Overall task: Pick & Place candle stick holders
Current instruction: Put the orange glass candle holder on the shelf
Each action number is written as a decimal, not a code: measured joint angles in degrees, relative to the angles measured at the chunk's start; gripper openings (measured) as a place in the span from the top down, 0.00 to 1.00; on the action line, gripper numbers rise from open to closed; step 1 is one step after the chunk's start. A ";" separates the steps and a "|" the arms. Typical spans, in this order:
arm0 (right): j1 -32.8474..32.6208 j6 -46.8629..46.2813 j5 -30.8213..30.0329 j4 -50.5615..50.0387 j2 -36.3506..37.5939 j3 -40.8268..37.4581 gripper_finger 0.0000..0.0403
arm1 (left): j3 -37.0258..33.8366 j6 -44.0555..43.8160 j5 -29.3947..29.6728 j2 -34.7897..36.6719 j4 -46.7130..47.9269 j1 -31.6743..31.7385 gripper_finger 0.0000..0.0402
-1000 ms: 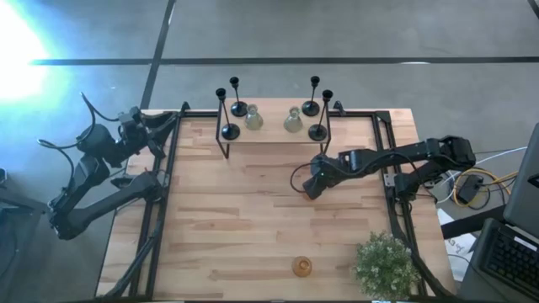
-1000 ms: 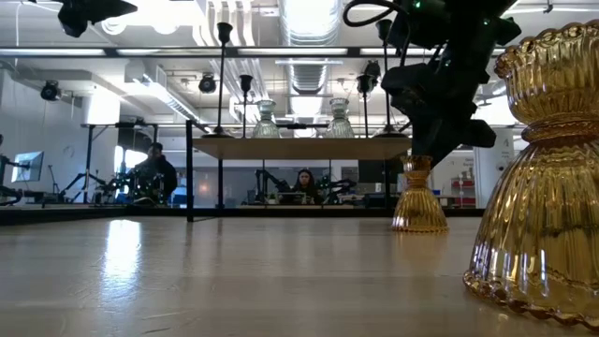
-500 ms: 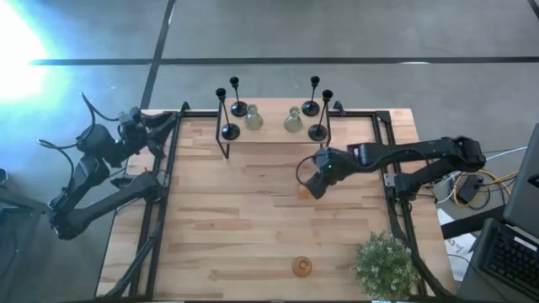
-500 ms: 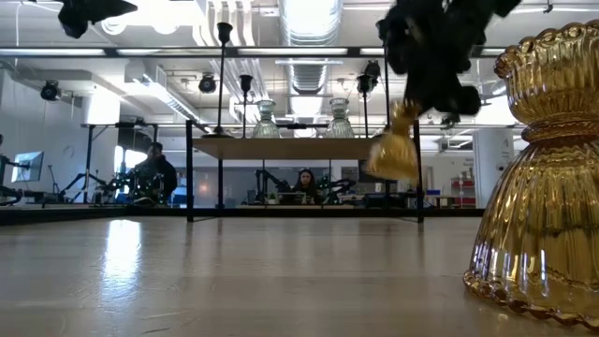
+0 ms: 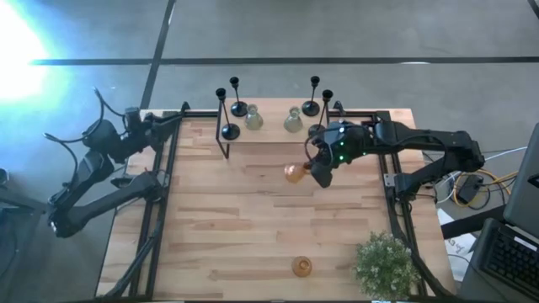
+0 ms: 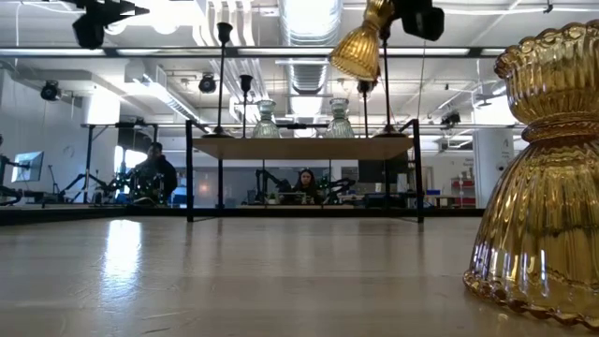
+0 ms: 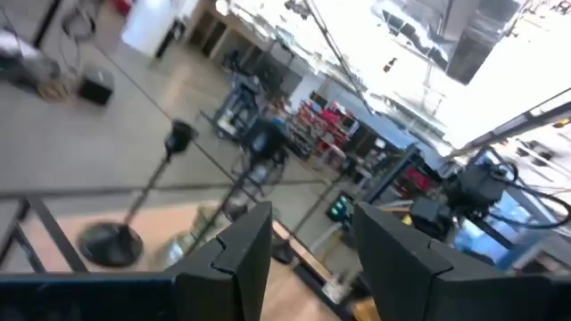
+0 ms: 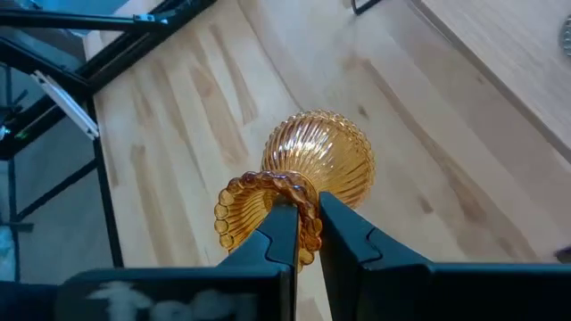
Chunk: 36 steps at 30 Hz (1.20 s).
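Note:
My right gripper (image 5: pixel 313 171) is shut on an amber glass holder (image 5: pixel 293 173), held high above the table's middle; the holder shows tilted at the top of the low view (image 6: pixel 360 47). A second amber holder (image 5: pixel 301 267) stands on its base near the near edge. Several black holders (image 5: pixel 318 130) and two pale-green glass holders (image 5: pixel 253 119) stand on a raised shelf (image 5: pixel 274 137) at the far side. My left gripper (image 7: pixel 312 259) is open and empty, raised over the table's far left corner (image 5: pixel 164 122). My right gripper pinches the scalloped rim of the amber holder's cup (image 8: pixel 287 189) between its two fingers. The holder is lifted clear of the table and tilted, its ribbed, bulbous base (image 8: pixel 326 156) pointing away from the fingers.
A green potted plant (image 5: pixel 386 263) stands at the near right corner. The shelf's black frame (image 5: pixel 223 143) rises from the table at the far side. Dark rails (image 5: pixel 392 181) run along the table's left and right edges. People sit in the room beyond (image 6: pixel 304 183).
My right gripper has taken the amber holder from the table and lifted it high, going a little toward the far edge and the shelf. The holder stood upright on the table; now it hangs clear and tipped over sideways.

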State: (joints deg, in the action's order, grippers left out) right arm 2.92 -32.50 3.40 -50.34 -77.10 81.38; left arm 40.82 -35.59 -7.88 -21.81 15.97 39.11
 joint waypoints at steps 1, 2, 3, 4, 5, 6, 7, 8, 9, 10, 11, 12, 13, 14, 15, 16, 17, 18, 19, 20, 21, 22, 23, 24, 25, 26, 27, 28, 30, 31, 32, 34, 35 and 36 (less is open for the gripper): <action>0.00 0.11 0.02 -0.90 -0.03 0.67 0.96 | 0.00 -0.44 -0.35 -0.32 0.06 0.00 0.59; 0.00 0.18 0.00 -1.79 -0.09 1.31 0.96 | 0.00 -0.58 -0.35 -0.66 -0.01 0.00 0.59; 0.00 0.21 0.00 -2.93 -0.14 1.81 0.96 | 0.00 -0.58 -0.14 -0.91 -0.33 0.00 0.59; 0.00 0.25 -0.16 -4.19 -0.16 2.10 0.96 | 0.00 -0.60 0.05 -1.16 -0.63 0.00 0.59; -0.02 0.27 -0.40 -5.28 -0.16 2.30 0.96 | 0.00 -0.91 0.06 -1.41 -0.71 0.00 0.59; -0.02 0.31 -0.48 -5.74 -0.16 2.40 0.96 | 0.01 -1.03 0.05 -1.55 -0.69 0.00 0.59; -0.02 0.29 -0.50 -5.82 -0.16 2.48 0.96 | 0.10 -1.12 0.01 -1.59 -0.41 0.00 0.59; -0.13 0.31 -0.57 -5.85 -0.16 2.48 0.96 | 0.34 -0.88 -0.63 -1.61 0.14 0.00 0.59; -0.23 0.32 -0.59 -5.91 -0.16 2.37 0.96 | 0.65 0.49 -2.76 -1.61 0.13 0.02 0.59; -0.26 0.38 -0.57 -5.99 -0.16 2.23 0.96 | 1.26 2.58 -6.07 -1.59 0.11 0.02 0.59; -0.31 0.49 -0.57 -6.14 -0.18 2.16 0.96 | 2.04 4.77 -9.97 -1.61 0.03 0.01 0.59; -0.31 0.56 -0.55 -6.19 -0.28 2.12 0.96 | 2.93 6.89 -13.72 -1.60 0.08 -0.18 0.59; -0.31 0.58 -0.55 -6.17 -0.33 2.12 0.96 | 3.86 8.01 -16.24 -1.60 0.31 -0.54 0.59; -0.30 0.60 -0.55 -6.29 -0.33 2.12 0.96 | 4.81 8.70 -17.16 -1.75 0.78 -1.06 0.59; -0.28 0.68 -0.55 -6.57 -0.33 2.12 0.96 | 5.86 9.27 -17.15 -2.01 1.94 -1.85 0.59; -0.28 0.76 -0.55 -6.69 -0.33 2.14 0.96 | 7.01 10.15 -16.95 -2.41 4.06 -2.81 0.59; -0.28 0.76 -0.55 -6.61 -0.32 2.18 0.96 | 8.16 10.98 -15.99 -2.82 6.56 -3.98 0.59; -0.28 0.74 -0.55 -6.49 -0.31 2.19 0.96 | 9.47 11.98 -14.55 -3.43 9.56 -5.31 0.59; -0.28 0.71 -0.54 -6.54 -0.31 2.19 0.96 | 10.75 12.92 -12.47 -4.11 12.52 -6.80 0.59; -0.28 0.72 -0.52 -6.58 -0.31 2.19 0.96 | 11.79 13.57 -10.63 -4.97 14.84 -8.42 0.59; -0.27 0.71 -0.52 -6.52 -0.31 2.19 0.96 | 12.63 14.06 -8.70 -5.99 16.51 -10.34 0.59; -0.10 0.68 -0.52 -6.50 -0.31 2.19 0.96 | 13.37 14.24 -6.90 -7.01 17.19 -12.39 0.59; 0.12 0.62 -0.52 -6.51 -0.38 2.19 0.96 | 13.97 14.22 -5.40 -8.20 17.08 -14.72 0.59; 0.32 0.36 -0.50 -6.48 -0.51 2.19 0.96 | 14.66 14.26 -3.89 -9.45 16.99 -17.35 0.59; 0.69 0.19 -0.50 -6.50 -0.58 2.19 0.96 | 15.32 14.42 -2.19 -10.92 16.67 -20.20 0.59; 1.07 0.10 -0.50 -6.52 -0.67 2.19 0.96 | 15.86 14.47 -0.42 -12.53 16.09 -23.38 0.59; 1.45 0.08 -0.44 -6.48 -0.78 2.19 0.96 | 16.30 14.53 1.70 -14.34 15.40 -26.99 0.59; 1.84 0.02 -0.34 -6.46 -0.85 2.19 0.96 | 16.81 14.90 4.58 -16.39 14.69 -31.13 0.59; 2.66 -0.10 -0.07 -6.46 -0.90 2.19 0.96 | 18.35 16.53 13.15 -20.77 13.83 -40.34 0.59; 2.95 -0.11 0.13 -6.46 -0.90 2.19 0.96 | 19.40 17.62 18.61 -22.96 13.85 -45.11 0.59; 3.19 -0.12 0.33 -6.46 -0.90 2.19 0.96 | 20.60 18.76 25.34 -24.82 14.06 -50.03 0.59; 3.52 -0.12 0.89 -6.45 -0.92 2.19 0.96 | 22.87 21.14 40.32 -28.23 14.55 -59.02 0.59; 3.61 -0.10 1.01 -6.41 -0.92 2.19 0.96 | 23.38 22.36 48.98 -29.81 14.90 -62.78 0.59; 3.70 -0.05 1.21 -6.27 -0.92 2.19 0.96 | 23.54 23.46 57.02 -31.41 15.32 -66.17 0.59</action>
State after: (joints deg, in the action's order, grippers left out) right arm 6.62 -32.55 4.61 -56.61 -78.02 83.57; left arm 64.36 -12.12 49.13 -53.22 31.28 -27.06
